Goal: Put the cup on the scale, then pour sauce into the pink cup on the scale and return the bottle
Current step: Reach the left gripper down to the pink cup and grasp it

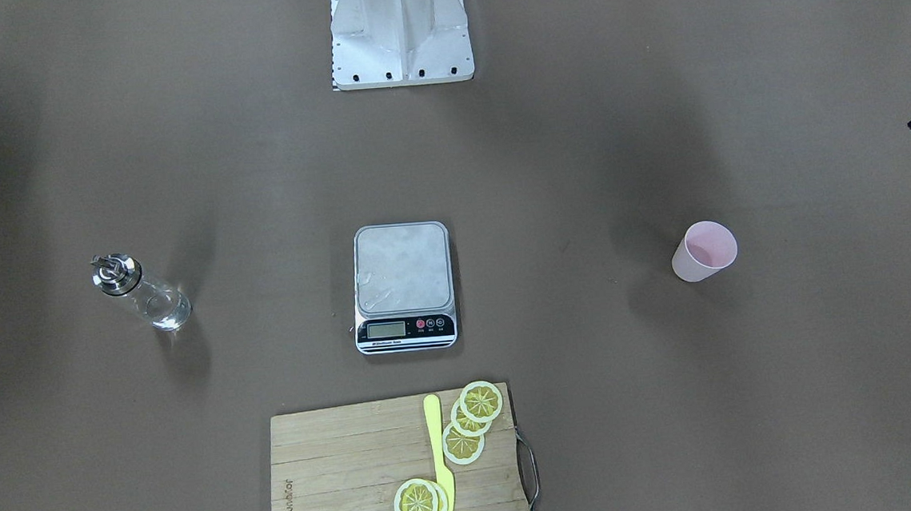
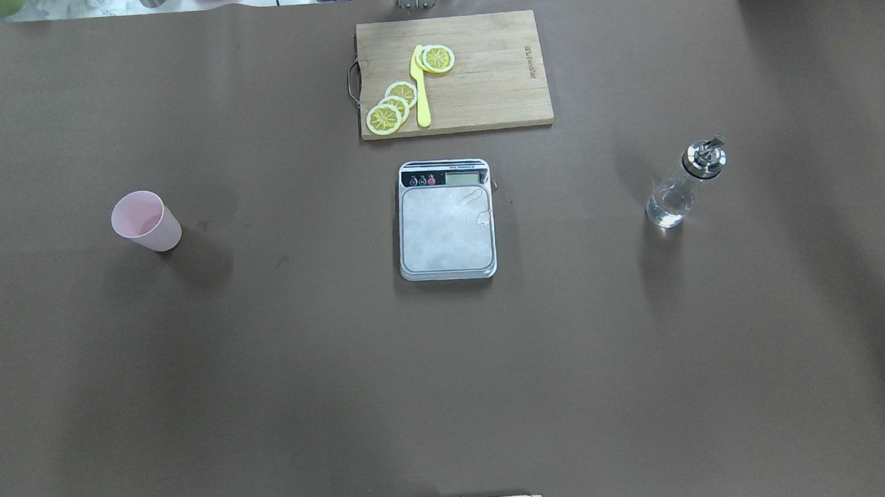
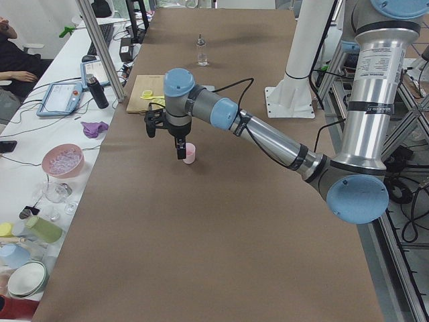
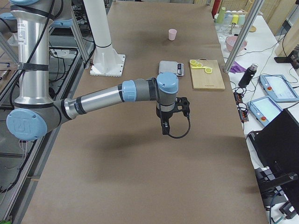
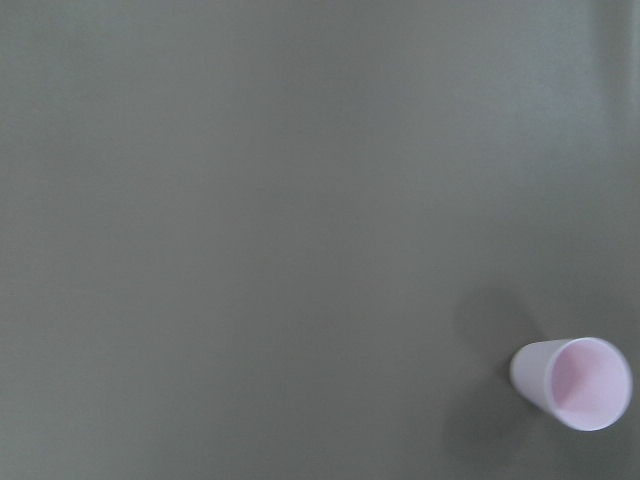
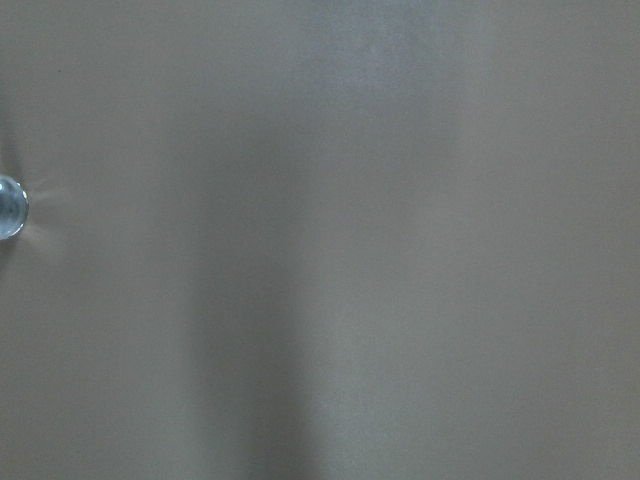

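whether left end effector [image 3: 179, 151] or right end effector [image 4: 164, 129] is wide, i cannot tell.

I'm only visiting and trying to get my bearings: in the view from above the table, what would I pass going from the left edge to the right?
pink cup → scale → glass bottle. The cutting board spans the same stretch as the scale, so it has no clear place in the order.
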`<state>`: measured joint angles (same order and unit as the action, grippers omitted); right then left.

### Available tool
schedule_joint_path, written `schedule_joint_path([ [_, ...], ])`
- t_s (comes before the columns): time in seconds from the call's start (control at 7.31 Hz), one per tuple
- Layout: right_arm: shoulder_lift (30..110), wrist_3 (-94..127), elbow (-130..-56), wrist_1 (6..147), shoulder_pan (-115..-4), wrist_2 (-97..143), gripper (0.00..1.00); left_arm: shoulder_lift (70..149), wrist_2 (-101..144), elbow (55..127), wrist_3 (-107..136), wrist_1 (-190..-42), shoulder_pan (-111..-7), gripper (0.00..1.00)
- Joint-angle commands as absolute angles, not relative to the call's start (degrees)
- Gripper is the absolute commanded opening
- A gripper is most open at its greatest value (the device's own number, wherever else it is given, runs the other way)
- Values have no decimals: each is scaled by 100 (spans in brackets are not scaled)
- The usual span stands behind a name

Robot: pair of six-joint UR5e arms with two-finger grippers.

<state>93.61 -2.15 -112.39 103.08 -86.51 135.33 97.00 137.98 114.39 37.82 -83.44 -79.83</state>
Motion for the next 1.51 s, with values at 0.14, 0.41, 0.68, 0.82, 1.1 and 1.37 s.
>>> schedule_joint_path([
  [0.14, 9361, -202, -11356, 10441, -8622, 13658, 100, 10123, 13703, 11488, 4505, -8350, -7236, 98],
  [0.41, 9282, -211, -11233, 10433, -8622, 13641, 100, 10545, 12591, 11322, 5463, -8358, -6053, 98],
  [0.68, 9229, -211, -11206, 10441, -8622, 13632, 100, 10688, 12358, 10638, 5520, -8768, -5941, 98],
  [0.82, 9229, -202, -11206, 10441, -8622, 13658, 100, 10653, 12357, 10182, 5528, -9337, -5915, 98],
  [1.1, 9229, -202, -11215, 10441, -8622, 13658, 100, 10652, 12349, 9600, 5528, -9956, -5801, 98],
  [1.37, 9237, -202, -11215, 10450, -8622, 13658, 100, 10600, 12261, 9484, 5528, -10028, -5591, 98],
])
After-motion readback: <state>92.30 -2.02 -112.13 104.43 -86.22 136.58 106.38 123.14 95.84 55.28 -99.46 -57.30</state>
